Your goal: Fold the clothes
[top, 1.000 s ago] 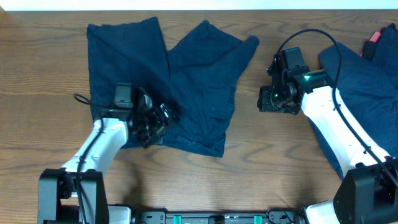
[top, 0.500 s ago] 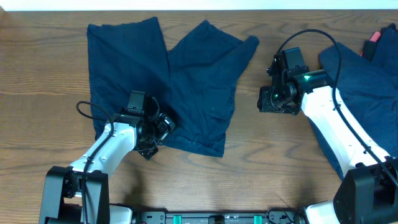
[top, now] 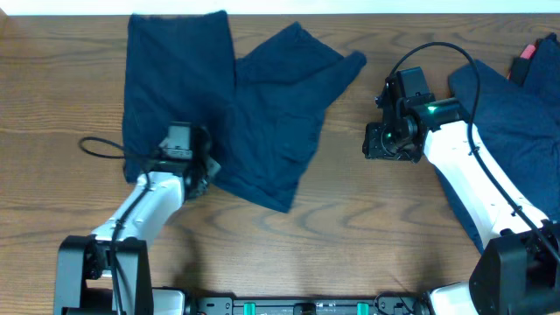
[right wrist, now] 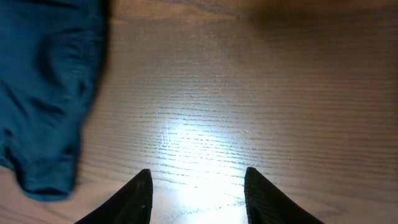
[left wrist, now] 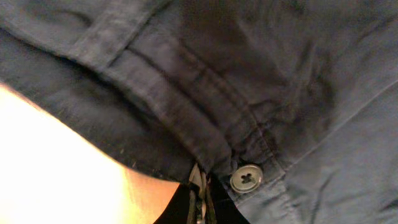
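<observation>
Dark navy clothes lie on the wooden table: one pair of shorts [top: 236,105] is spread out at centre-left, and a second heap [top: 516,114] sits at the right edge. My left gripper [top: 191,168] is at the shorts' lower left edge, shut on the waistband cloth. In the left wrist view the fingertips [left wrist: 200,190] pinch a fold just left of a grey button [left wrist: 246,178]. My right gripper [top: 385,140] hovers over bare wood between the two garments. It stands open [right wrist: 198,190] with nothing in it, and a corner of blue cloth [right wrist: 43,93] lies to its left.
A small red-pink object [top: 526,51] lies at the far right beside the heap. The white back edge of the table [top: 280,7] runs along the top. Bare wood [top: 367,227] lies in front of the shorts.
My left gripper has shut on the shorts' lower edge and moved left and back, dragging the cloth; the front hem has shifted left. The right arm has stayed put.
</observation>
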Robot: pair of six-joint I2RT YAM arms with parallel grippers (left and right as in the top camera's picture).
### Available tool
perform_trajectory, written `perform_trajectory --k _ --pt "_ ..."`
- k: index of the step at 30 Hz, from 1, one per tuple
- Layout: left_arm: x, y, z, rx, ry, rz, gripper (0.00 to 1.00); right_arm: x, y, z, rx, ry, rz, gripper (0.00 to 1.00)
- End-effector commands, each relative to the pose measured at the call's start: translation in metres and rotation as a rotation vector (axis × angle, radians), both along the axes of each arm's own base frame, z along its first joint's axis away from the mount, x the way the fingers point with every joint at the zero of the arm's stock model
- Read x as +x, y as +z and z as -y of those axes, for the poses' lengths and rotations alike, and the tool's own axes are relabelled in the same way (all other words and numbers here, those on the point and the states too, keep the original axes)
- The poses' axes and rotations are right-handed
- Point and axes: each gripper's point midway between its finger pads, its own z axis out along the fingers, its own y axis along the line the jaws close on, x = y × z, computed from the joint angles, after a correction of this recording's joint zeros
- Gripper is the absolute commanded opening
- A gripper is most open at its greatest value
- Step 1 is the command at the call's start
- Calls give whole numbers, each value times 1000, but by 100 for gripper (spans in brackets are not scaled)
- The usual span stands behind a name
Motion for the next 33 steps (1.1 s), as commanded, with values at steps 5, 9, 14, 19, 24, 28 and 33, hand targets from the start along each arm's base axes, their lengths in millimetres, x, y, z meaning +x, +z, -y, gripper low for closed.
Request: perform_trajectory --k 5,9,14,19,24,28,33 --pt "57 51 -96 222 39 238 6 4 6 4 -4 -3 20 46" --pt "62 65 -111 80 63 275 76 7 7 3 1 -9 33 50" --pt "31 56 -51 -303 -59 171 98 15 9 1 9 -9 66 58" --pt "-32 35 -14 -418 -81 -117 98 18 10 1 11 -9 79 59" --pt "-60 26 14 -429 -181 -223 98 18 10 1 11 -9 79 60" --pt "-67 22 28 -429 -226 -251 98 18 10 1 11 -9 78 60" --pt "-71 22 41 -433 -237 -275 98 17 10 1 10 -9 76 60"
